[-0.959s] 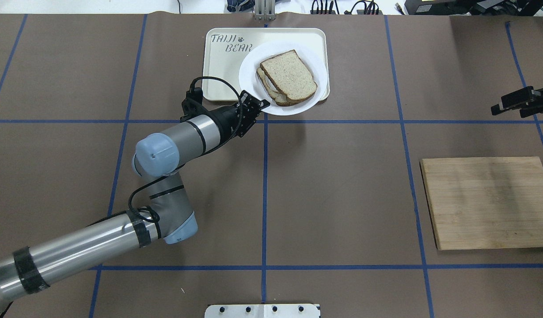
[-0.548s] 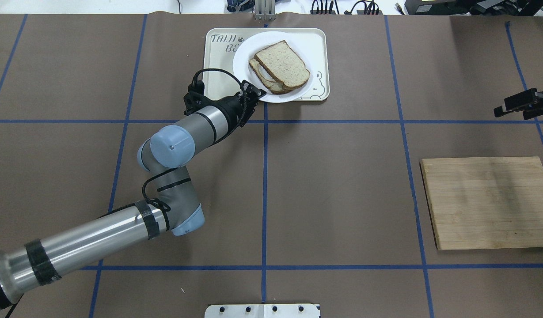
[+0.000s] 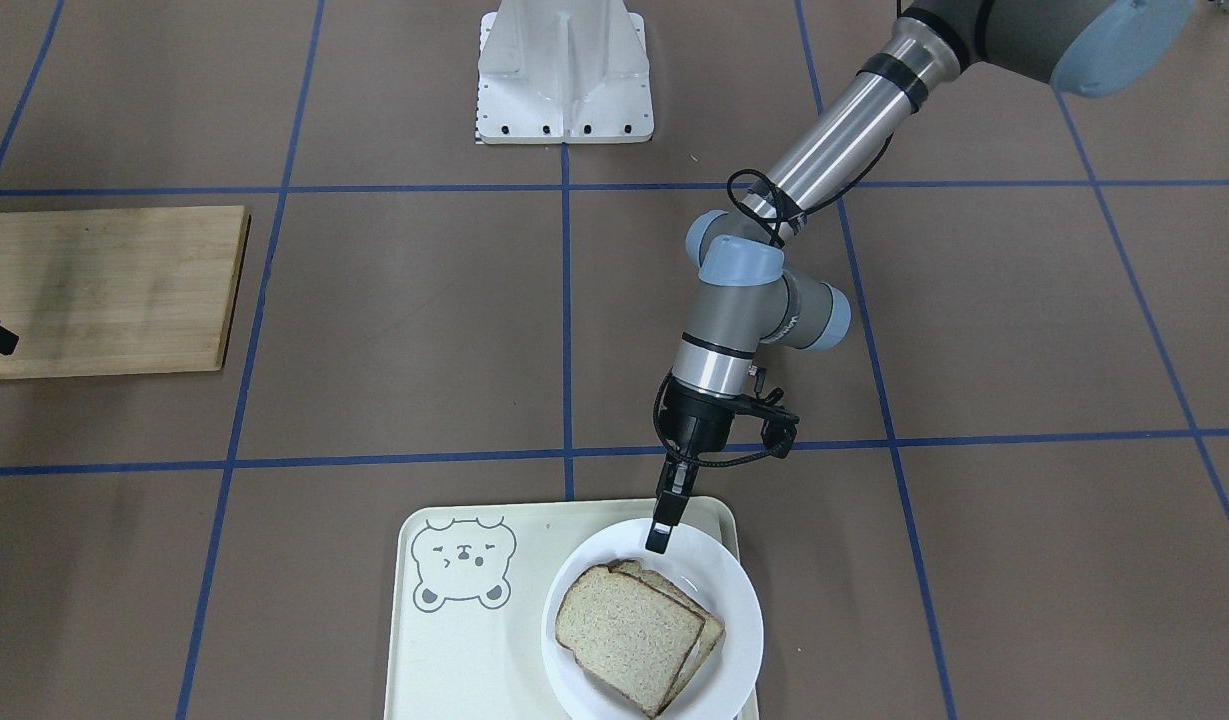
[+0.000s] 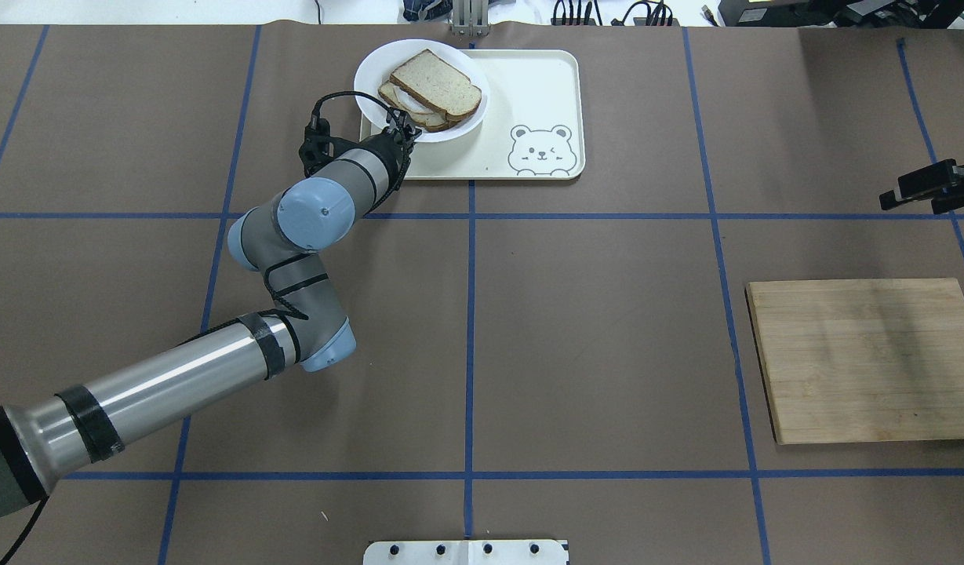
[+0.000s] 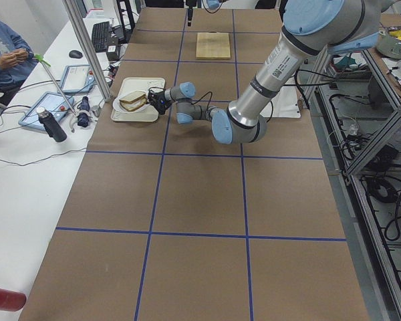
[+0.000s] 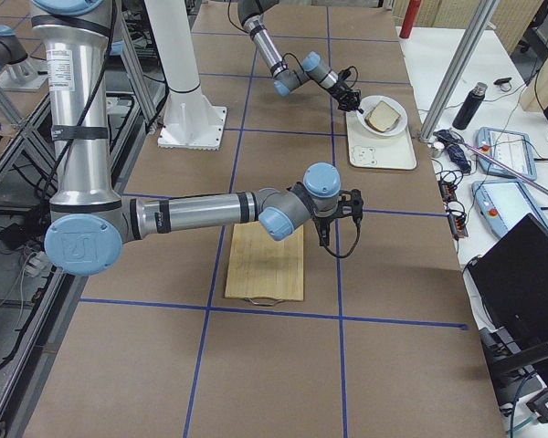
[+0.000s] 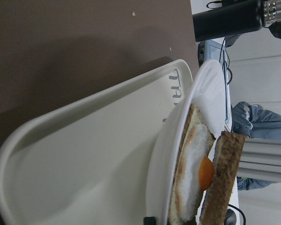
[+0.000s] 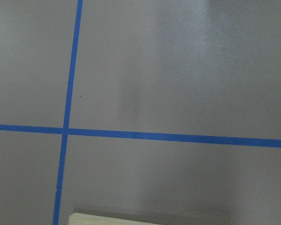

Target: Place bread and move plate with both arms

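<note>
The white plate (image 4: 372, 78) is over the far left corner of the bear tray (image 4: 529, 94), overhanging its edge. On it the plain bread (image 4: 436, 81) lies on top of a slice with a fried egg (image 7: 192, 187). My left gripper (image 4: 403, 125) is shut on the plate's near rim; in the front view it (image 3: 664, 530) pinches the plate (image 3: 714, 590) beside the bread (image 3: 629, 635). The left wrist view shows the plate's rim (image 7: 206, 93) raised above the tray (image 7: 84, 164). My right gripper (image 4: 925, 187) is open and empty at the far right.
A wooden cutting board (image 4: 866, 361) lies at the right, just near of the right gripper. A bear drawing (image 4: 539, 149) shows on the tray's near right. Bottles, tablets and cables stand on the side table beyond the tray (image 5: 137, 114). Brown paper with blue tape lines covers the table.
My left gripper has carried the plate with the bread from the tray's near right to its far left corner, uncovering the bear drawing. The right gripper has shifted slightly to the right.
</note>
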